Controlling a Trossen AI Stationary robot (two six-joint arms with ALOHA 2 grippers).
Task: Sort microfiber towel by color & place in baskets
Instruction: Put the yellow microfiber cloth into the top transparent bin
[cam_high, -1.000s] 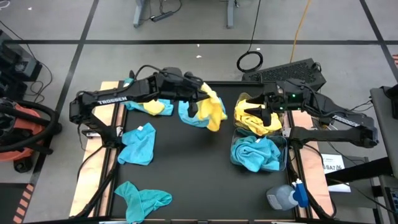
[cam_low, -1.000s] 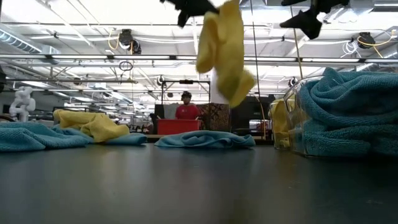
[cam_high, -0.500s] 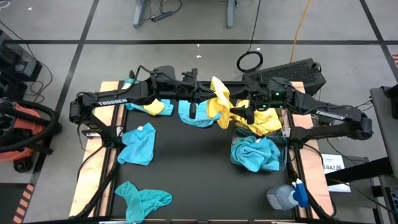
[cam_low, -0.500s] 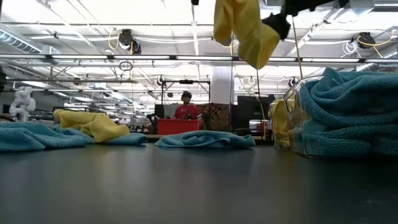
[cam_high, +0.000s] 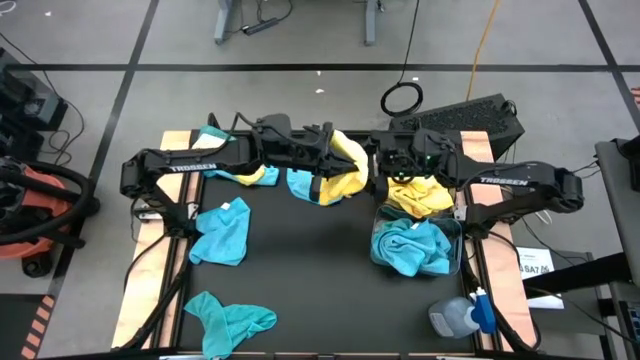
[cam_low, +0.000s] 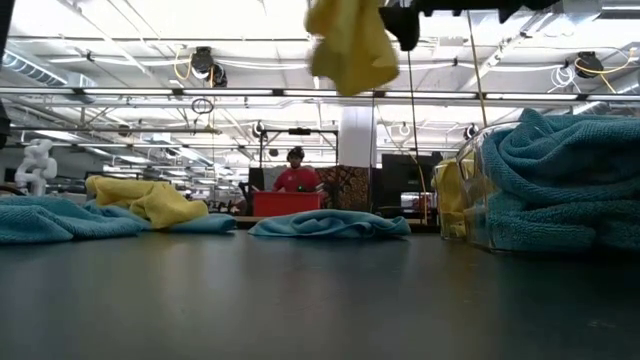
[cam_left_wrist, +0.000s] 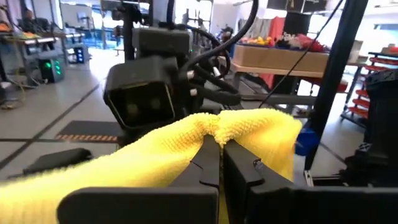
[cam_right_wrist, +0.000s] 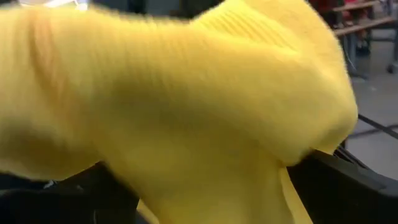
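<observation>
My left gripper (cam_high: 328, 168) is shut on a yellow towel (cam_high: 348, 172) high above the table's far middle; the towel also shows in the low view (cam_low: 350, 45). My right gripper (cam_high: 378, 172) is open at the towel's right side. In the right wrist view the yellow cloth (cam_right_wrist: 186, 106) fills the space between its spread fingers. One clear basket (cam_high: 458, 205) at the right holds yellow towels. The basket nearer the front (cam_high: 458, 250) holds teal towels. Loose teal towels (cam_high: 222, 232) and one yellow towel (cam_high: 250, 175) lie flat on the table. My left gripper pinches a bunched fold of the yellow towel (cam_left_wrist: 214, 124) between its two fingers, coming level from the table's left. The towel is lifted clear of the table and hangs slack below and beside the fingers. My right gripper: whether its fingers touch the towel I cannot tell.
A teal towel (cam_high: 230, 320) lies near the front left and another (cam_high: 310, 185) below my left gripper. A blue-capped grey bottle (cam_high: 460, 315) lies at the front right. A large black box (cam_high: 470, 115) sits beyond the far right edge. A person (cam_low: 297, 170) stands far behind the table.
My left gripper has carried the yellow towel up and toward the table's right, and the towel now hangs higher and more bunched. My right gripper has moved from over the yellow basket toward the table's left, up to the towel.
</observation>
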